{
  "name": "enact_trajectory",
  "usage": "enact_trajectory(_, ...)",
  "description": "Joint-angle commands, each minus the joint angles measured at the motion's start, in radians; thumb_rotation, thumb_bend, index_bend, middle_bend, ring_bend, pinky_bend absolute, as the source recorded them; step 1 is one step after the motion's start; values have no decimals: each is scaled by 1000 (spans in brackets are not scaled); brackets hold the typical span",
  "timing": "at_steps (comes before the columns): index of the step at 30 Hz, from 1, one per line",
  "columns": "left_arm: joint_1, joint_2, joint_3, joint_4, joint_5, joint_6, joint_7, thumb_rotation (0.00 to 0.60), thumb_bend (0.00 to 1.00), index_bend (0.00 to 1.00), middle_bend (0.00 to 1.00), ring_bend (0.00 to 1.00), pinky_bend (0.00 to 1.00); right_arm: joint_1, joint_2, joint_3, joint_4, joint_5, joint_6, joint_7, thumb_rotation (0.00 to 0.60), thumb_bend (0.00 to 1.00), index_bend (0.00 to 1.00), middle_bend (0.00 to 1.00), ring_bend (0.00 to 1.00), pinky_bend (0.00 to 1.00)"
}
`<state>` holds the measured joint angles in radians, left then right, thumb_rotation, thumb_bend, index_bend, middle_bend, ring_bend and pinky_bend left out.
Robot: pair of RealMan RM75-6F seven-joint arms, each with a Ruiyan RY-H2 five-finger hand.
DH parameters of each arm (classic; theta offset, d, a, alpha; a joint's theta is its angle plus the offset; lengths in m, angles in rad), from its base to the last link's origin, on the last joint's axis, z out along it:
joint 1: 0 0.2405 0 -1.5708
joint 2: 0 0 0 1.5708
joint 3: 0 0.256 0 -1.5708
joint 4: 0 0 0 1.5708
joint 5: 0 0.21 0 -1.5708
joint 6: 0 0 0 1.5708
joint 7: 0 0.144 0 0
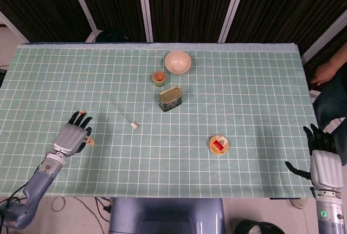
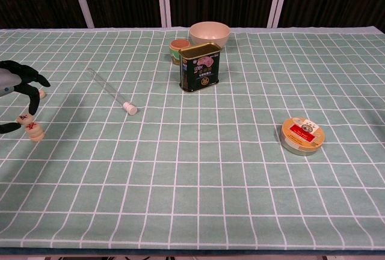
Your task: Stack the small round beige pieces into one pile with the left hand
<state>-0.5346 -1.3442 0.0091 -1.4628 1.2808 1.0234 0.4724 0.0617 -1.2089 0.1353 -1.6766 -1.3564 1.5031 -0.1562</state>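
My left hand (image 2: 17,85) hangs over the table's left side and pinches a small round beige piece (image 2: 23,118) with a red mark. That piece sits just above and left of a short pile of beige pieces (image 2: 35,132), close to touching its top. One more loose piece (image 2: 41,94) lies behind the fingers. In the head view the left hand (image 1: 71,135) covers the held piece; the pile (image 1: 91,141) shows at its right. My right hand (image 1: 324,161) stays off the table's right edge, fingers spread and holding nothing.
A glass tube (image 2: 111,90) with a white cap lies right of the pieces. A black tin can (image 2: 200,67), an orange cup (image 2: 178,46) and a beige bowl (image 2: 209,32) stand at the back middle. A round tin (image 2: 301,136) lies right. A person's hand (image 1: 325,71) shows far right.
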Motion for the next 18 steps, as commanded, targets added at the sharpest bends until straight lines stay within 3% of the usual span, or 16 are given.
enact_trajectory(1,1,-2,0,-2,4,2,1,600,334,455,110,0,0,0,0,0,0,-1,1,0,600,233,81,13,31,0)
enact_trajectory(18,6,-21,2,10,14,10,30,600,334,450,106,0,0,0,-1,0,2,-2,2,0,600,233,81,13,31,0)
